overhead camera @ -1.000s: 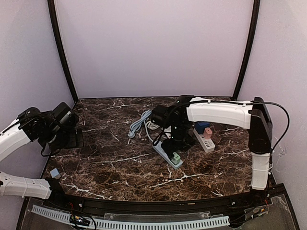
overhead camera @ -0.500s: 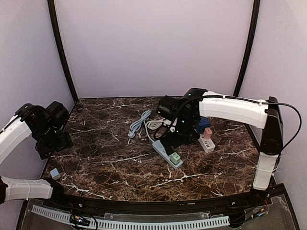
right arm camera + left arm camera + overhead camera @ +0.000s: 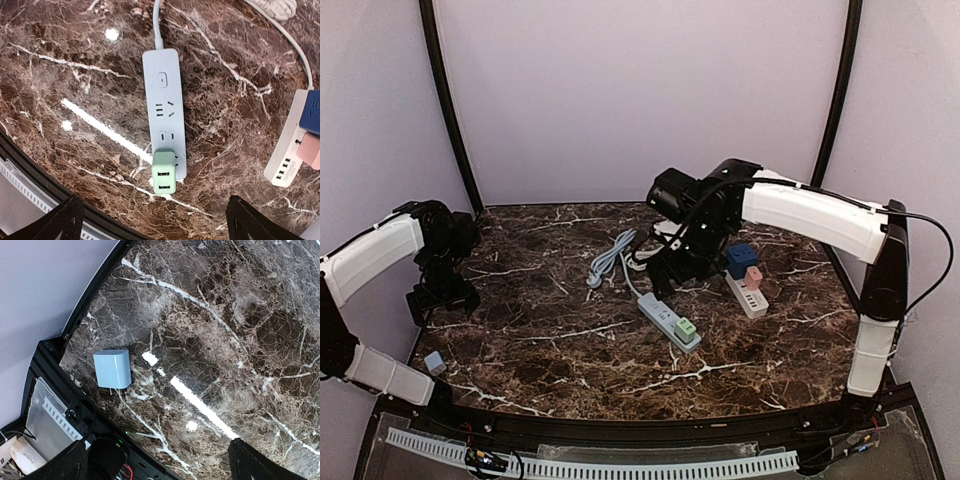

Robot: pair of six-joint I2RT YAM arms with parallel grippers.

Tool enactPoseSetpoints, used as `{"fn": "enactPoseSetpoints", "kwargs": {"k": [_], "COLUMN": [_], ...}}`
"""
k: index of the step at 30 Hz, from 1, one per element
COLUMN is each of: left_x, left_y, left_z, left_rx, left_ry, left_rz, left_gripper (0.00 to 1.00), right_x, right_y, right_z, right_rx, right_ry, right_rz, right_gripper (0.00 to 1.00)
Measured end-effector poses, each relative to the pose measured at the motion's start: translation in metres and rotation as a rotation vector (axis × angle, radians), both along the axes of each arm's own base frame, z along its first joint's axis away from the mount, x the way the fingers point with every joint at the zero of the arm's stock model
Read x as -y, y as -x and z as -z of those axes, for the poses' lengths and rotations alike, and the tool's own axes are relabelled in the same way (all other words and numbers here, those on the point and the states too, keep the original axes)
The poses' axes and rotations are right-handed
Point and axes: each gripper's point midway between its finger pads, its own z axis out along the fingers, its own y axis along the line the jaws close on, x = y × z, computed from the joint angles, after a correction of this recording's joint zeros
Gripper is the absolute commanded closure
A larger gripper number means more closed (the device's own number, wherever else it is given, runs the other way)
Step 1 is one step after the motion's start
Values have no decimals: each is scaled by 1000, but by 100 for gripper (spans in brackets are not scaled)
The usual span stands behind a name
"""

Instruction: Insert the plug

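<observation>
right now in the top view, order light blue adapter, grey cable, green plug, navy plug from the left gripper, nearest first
1. light blue adapter, left front edge
2. grey cable, middle
3. green plug, centre front
4. navy plug, right side

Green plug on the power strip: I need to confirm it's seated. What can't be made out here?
Right wrist view: the green plug hides its own prongs, so seating depth is unclear.
Same view: the power strip socket beneath is covered by that plug.
Same view: the white power strip and blue adapter are cut by the right edge.
Top view: the plug is too small to judge.
</observation>
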Motion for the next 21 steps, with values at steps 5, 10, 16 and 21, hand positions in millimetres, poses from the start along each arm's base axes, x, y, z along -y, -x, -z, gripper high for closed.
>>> {"fn": "enactPoseSetpoints", "kwargs": {"k": [5, 10, 16, 21], "left_x": [-7, -23, -46, -57], "left_y": [4, 18, 34, 43], "left_z": [18, 38, 49, 55], "left_rx": [3, -9, 71, 147], "left_ry": [2, 0, 7, 3], "left_rz": [-57, -158, -311, -368], "left_gripper": [1, 1, 1, 1], "right_x": [-7, -3, 0, 5], "right_y": [-2, 7, 12, 17], "right_z": [-6, 6, 16, 22], "right_rx": [-9, -75, -112, -138], "right_ry": [-14, 18, 47, 66], "right_rz": [-24, -30, -30, -30], "right_gripper": [1, 1, 1, 1]}}
